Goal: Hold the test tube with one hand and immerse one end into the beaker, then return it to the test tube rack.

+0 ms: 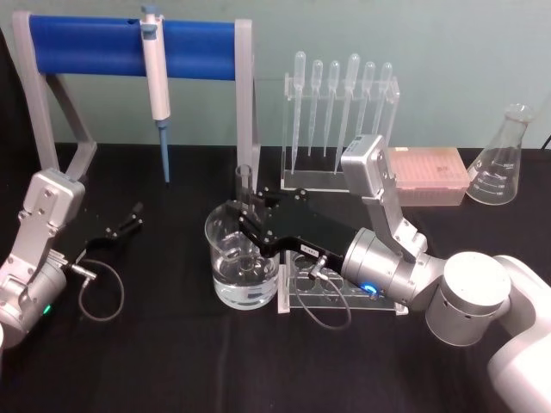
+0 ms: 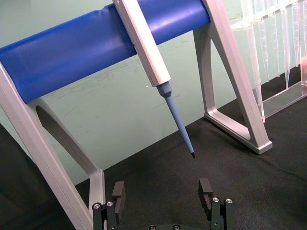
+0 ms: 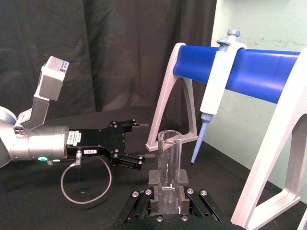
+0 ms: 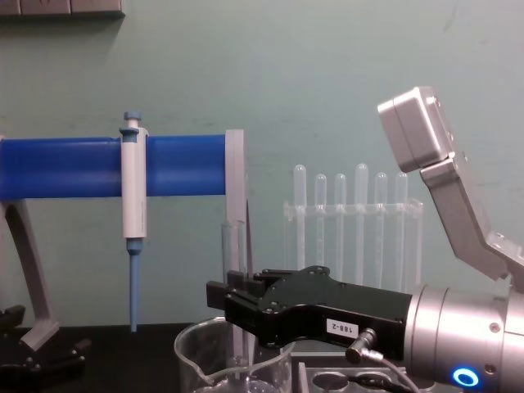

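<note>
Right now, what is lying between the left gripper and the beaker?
Nothing. In the head view, the stretch of black table between the open left gripper and the beaker is bare; the right gripper holds the test tube at the beaker.

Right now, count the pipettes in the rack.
6 pipettes, upright in one row in the clear rack behind the right hand holding the test tube at the beaker; left hand idle at left. None looks hidden.

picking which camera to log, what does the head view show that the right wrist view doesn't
Head view adds the beaker holding clear liquid, the flask and the pipettes. Right wrist view adds a close look at the right gripper shut on the test tube. Both share the pipettor on its blue stand and the open left gripper.
</note>
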Controlling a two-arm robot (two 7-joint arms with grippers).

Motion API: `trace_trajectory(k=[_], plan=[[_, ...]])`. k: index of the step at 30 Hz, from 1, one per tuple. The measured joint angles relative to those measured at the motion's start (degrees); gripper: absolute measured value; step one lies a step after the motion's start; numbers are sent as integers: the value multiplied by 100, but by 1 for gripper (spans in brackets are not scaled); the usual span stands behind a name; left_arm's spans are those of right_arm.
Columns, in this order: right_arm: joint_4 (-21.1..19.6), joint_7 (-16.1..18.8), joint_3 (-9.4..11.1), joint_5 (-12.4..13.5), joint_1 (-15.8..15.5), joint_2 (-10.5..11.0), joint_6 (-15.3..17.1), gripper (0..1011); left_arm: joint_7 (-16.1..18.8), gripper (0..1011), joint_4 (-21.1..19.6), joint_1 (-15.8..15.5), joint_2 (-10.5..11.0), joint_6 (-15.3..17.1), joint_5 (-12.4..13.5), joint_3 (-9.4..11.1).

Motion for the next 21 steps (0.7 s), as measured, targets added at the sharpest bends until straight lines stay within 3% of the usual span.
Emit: trace_trajectory(k=[21], plan=[[0, 0, 0, 0, 0, 0, 0, 228, 0, 1000, 0, 0, 0, 0, 0, 0]])
